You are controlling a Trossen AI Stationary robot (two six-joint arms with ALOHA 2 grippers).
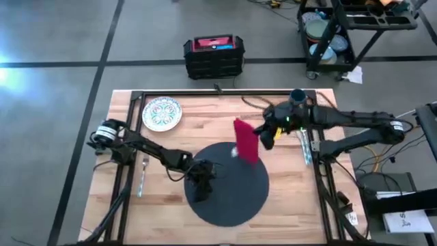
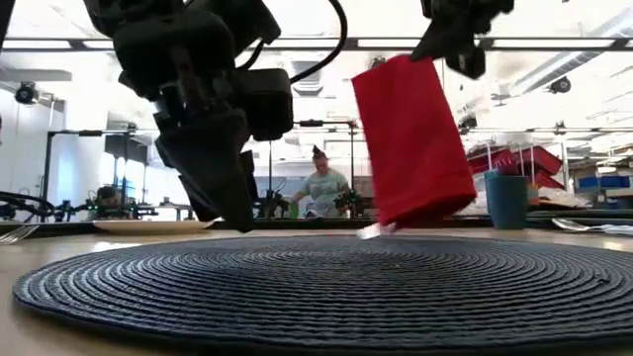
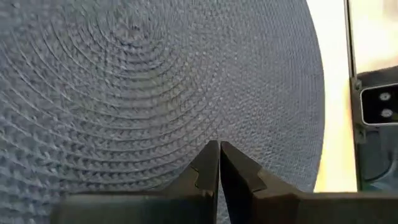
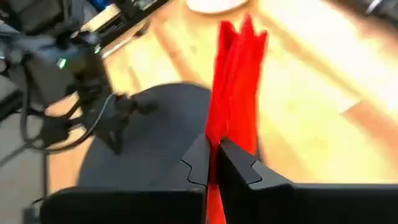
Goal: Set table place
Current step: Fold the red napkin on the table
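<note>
The round dark grey mat (image 1: 232,195) lies flat on the wooden table (image 1: 205,123), near its front. My left gripper (image 3: 219,148) is shut and points down at the mat's left part (image 1: 201,184). A red napkin (image 2: 410,138) hangs from my right gripper (image 4: 212,149), which is shut on its top end above the mat's far edge (image 1: 268,133). The patterned plate (image 1: 162,113) sits at the far left, with the fork (image 1: 143,174) in front of it. The dark blue cup (image 1: 298,97) stands at the far right, and more cutlery (image 1: 304,147) lies along the right rail. My left gripper points its shut fingertips (image 2: 240,222) down at the mat's weave (image 3: 205,124); whether they touch it, I cannot tell. My right gripper pinches the napkin's top end (image 4: 224,134) between its two fingers, which reach in from the table's right, slanting down. Several folded layers show. The napkin hangs below the fingers, tilted, and its lower end (image 2: 396,220) is just over the mat's far edge.
A black metal rail frame (image 1: 314,157) edges the table. A black crate (image 1: 214,56) and a cart with dishes (image 1: 334,34) stand on the floor beyond the far edge. People are in the room behind (image 2: 323,188). Bare wood lies between the plate and the mat.
</note>
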